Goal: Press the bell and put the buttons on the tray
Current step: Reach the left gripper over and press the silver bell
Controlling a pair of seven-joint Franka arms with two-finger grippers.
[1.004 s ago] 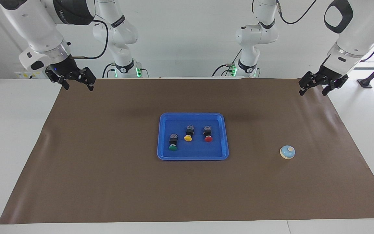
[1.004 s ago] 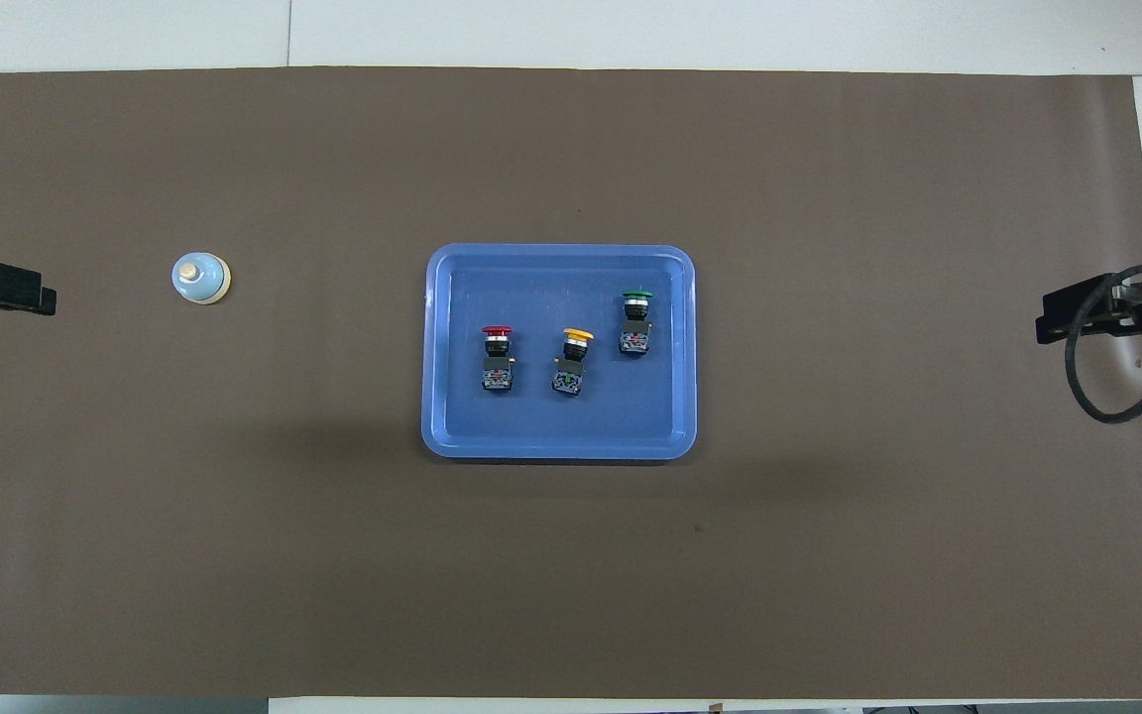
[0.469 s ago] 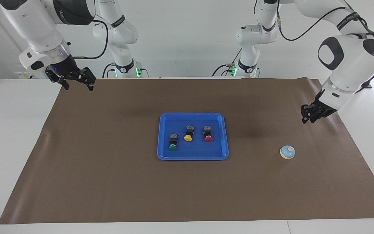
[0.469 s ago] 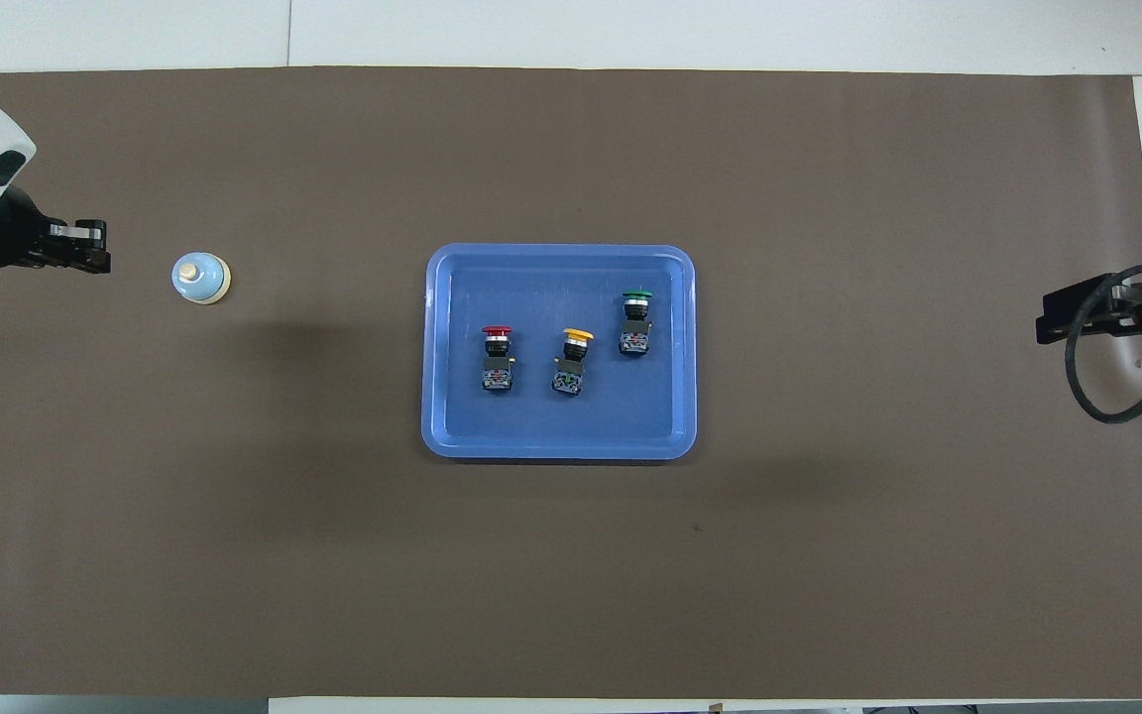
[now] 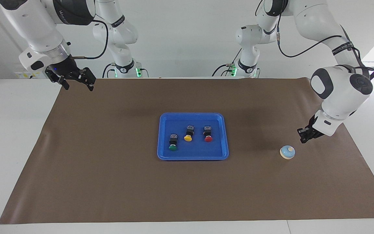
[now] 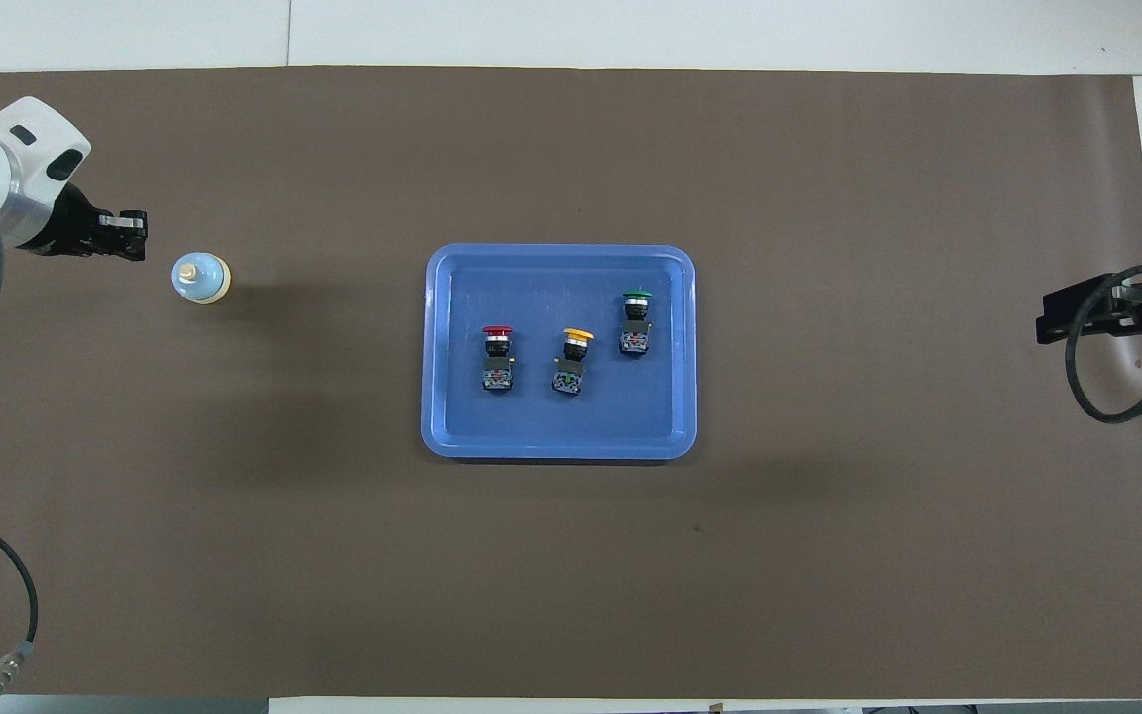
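The bell [image 5: 287, 152] stands on the brown mat toward the left arm's end, also in the overhead view [image 6: 200, 278]. My left gripper [image 5: 302, 139] hangs low over the mat just beside the bell, apart from it, fingers together and empty; it also shows in the overhead view [image 6: 134, 236]. The blue tray [image 5: 192, 114] lies mid-table and holds the green button [image 5: 173, 147], the yellow button [image 5: 188, 137] and the red button [image 5: 208, 138]. My right gripper [image 5: 78, 85] waits open and empty over the mat's corner at the right arm's end.
The brown mat [image 5: 109, 182] covers most of the white table [image 5: 11, 130]. A black cable [image 6: 1091, 397] loops off the right gripper [image 6: 1045, 325]. The tray's rim [image 6: 561, 251] is raised.
The left arm has swung down and out from the mat's corner to beside the bell, and its fingers have closed. The right arm, tray, buttons and bell have not moved.
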